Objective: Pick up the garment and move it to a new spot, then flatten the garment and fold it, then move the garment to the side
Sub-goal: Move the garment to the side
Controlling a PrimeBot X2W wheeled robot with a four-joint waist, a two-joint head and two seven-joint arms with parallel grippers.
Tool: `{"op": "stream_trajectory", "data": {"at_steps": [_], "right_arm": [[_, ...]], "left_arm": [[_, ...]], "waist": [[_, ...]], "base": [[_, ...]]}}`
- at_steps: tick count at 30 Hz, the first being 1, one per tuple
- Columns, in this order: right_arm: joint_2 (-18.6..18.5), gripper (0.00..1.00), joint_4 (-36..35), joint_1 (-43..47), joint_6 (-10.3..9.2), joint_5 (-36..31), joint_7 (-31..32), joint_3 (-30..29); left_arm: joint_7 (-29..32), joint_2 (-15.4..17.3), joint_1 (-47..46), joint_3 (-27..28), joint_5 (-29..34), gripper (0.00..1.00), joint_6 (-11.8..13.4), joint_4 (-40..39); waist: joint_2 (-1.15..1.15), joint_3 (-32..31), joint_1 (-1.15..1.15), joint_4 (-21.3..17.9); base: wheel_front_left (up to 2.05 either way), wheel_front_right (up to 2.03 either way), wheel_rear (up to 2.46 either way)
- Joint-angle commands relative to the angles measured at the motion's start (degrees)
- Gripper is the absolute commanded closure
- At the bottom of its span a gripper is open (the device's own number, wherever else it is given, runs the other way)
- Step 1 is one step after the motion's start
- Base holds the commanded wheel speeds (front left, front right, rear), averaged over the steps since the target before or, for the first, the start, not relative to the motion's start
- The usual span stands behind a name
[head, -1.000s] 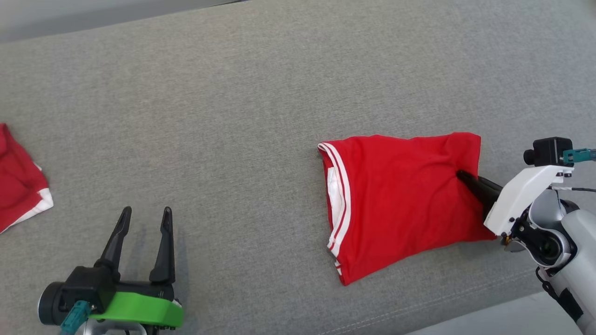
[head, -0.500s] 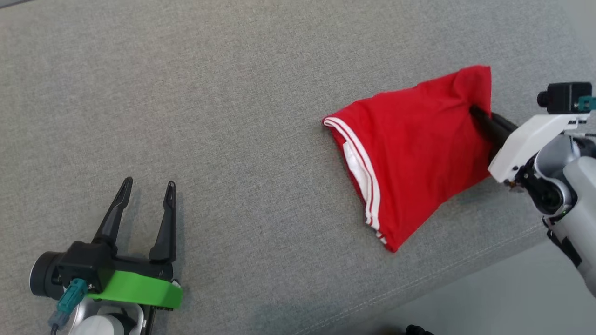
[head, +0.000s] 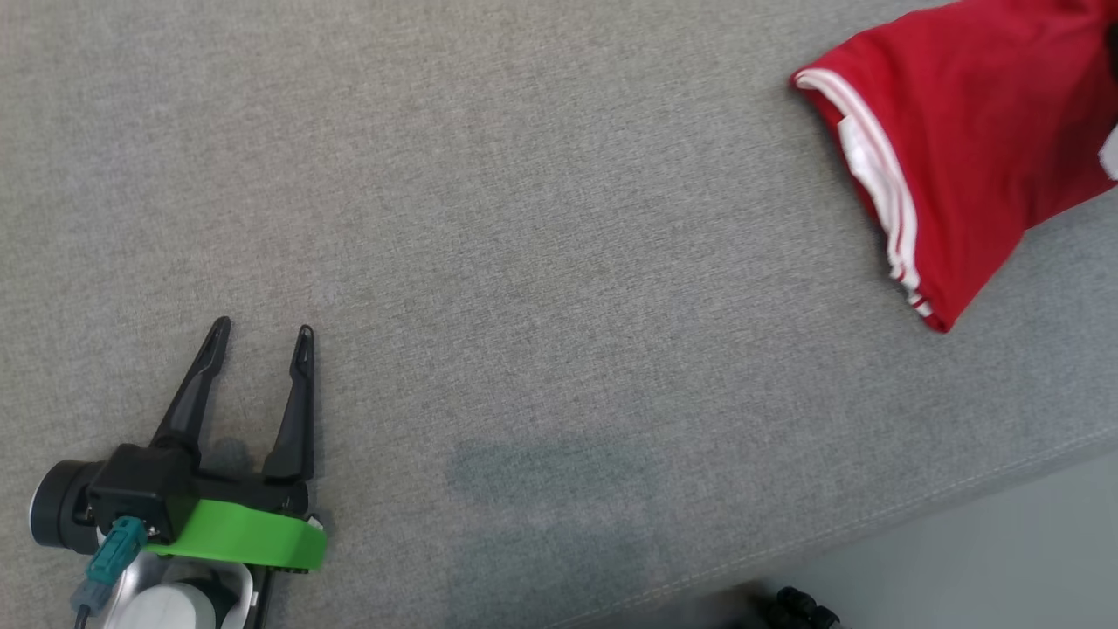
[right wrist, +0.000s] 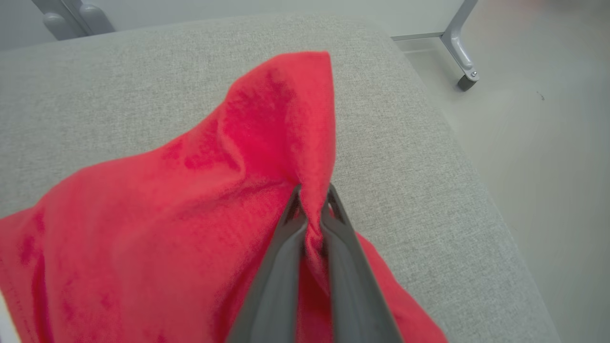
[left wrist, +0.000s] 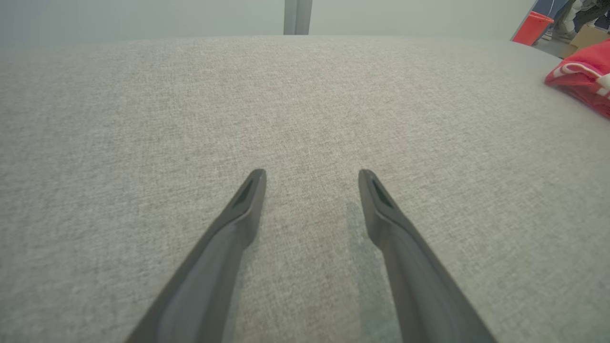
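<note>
The garment point(head: 969, 148) is a folded red piece with white stripes along one edge, at the top right of the head view on the grey cushion point(head: 524, 262). In the right wrist view my right gripper point(right wrist: 312, 193) is shut on a pinched fold of the red garment point(right wrist: 190, 200), whose corner stands up above the fingertips. My left gripper point(head: 260, 328) rests at the lower left of the head view, open, with nothing between its fingers. The left wrist view shows the left gripper point(left wrist: 312, 175) over bare cushion and the garment point(left wrist: 584, 76) far to the right.
The cushion's front edge point(head: 917, 533) runs along the lower right, with pale floor beyond it. A metal leg with a castor point(right wrist: 460, 57) stands on the floor past the cushion's end. A red bin point(left wrist: 533, 26) sits far off.
The garment now sits at the top right of the head view. The garment has been dragged along by the right gripper, its held corner raised. The left gripper has stayed open.
</note>
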Motion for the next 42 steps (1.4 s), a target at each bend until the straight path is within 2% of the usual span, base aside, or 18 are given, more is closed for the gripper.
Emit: {"op": "stream_trajectory", "data": {"at_steps": [1, 10, 17, 23, 24, 25, 31, 36, 40, 42], "right_arm": [[-0.9, 1.0, 0.9, -1.1, -0.03, -1.0, 0.4, -0.5], [-3.9, 1.0, 6.9, -4.0, -0.03, -4.9, 0.3, -4.4], [-5.3, 1.0, 12.2, -6.5, -0.05, -9.9, -2.7, -6.8], [-4.1, 1.0, 17.9, -8.2, -0.04, -13.9, -5.5, -9.0], [-4.1, 0.7, 19.0, -8.6, -0.05, -15.1, -5.7, -9.0], [-4.2, 0.01, 20.0, -9.0, -0.04, -16.3, -6.3, -9.0], [-3.6, 0.0, 23.0, -10.3, -0.04, -20.7, -13.0, -10.9], [-2.1, 0.0, 22.9, -9.3, -0.04, -23.8, -20.8, -12.4], [-0.1, 0.0, 17.4, -6.3, -0.05, -25.5, -22.8, -13.0], [1.2, 0.0, 10.5, -3.4, -0.04, -25.3, -22.8, -13.9]], "left_arm": [[0.0, 0.4, -0.6, 0.3, -0.3, 0.0, 0.2, -0.3], [1.4, 2.1, -0.7, 0.9, 0.1, 0.0, 0.9, -2.6], [2.7, 3.1, -1.0, 0.9, 0.3, 0.0, 1.2, -4.1], [3.1, 3.6, -0.9, 1.1, 0.2, 0.0, 1.6, -4.6], [3.2, 3.6, -0.9, 1.1, 0.2, 0.0, 1.7, -4.7], [3.2, 3.6, -0.8, 1.1, 0.2, 0.0, 1.8, -4.8], [2.7, 3.3, -0.5, 1.0, -0.3, 0.0, 2.0, -4.3], [1.1, 1.9, 0.2, 0.1, -1.0, 0.0, 2.0, -2.5], [-0.9, 0.5, 1.1, -0.3, -2.0, 0.0, 2.0, 0.4], [-2.0, -0.3, 1.6, -0.5, -2.6, 0.0, 1.8, 2.4]], "waist": [[0.0, 1.8, 0.0, 1.3], [0.0, 4.6, 0.0, 0.8], [0.0, 6.5, 0.0, 0.9], [0.0, 7.2, 0.0, 1.8], [0.0, 7.3, 0.0, 1.9], [0.0, 7.3, 0.0, 1.9], [0.0, 5.6, 0.0, 2.1], [0.0, 0.8, 0.0, 2.3], [0.0, -4.6, 0.0, 2.9], [0.0, -7.7, 0.0, 3.5]], "base": [[0.0, 0.0, 0.0], [0.0, 0.0, 0.0], [0.0, 0.0, 0.0], [0.0, 0.0, 0.0], [0.0, 0.0, 0.0], [0.0, 0.0, 0.0], [0.0, 0.0, 0.0], [0.0, 0.0, 0.0], [0.0, 0.0, 0.0], [0.0, 0.0, 0.0]]}}
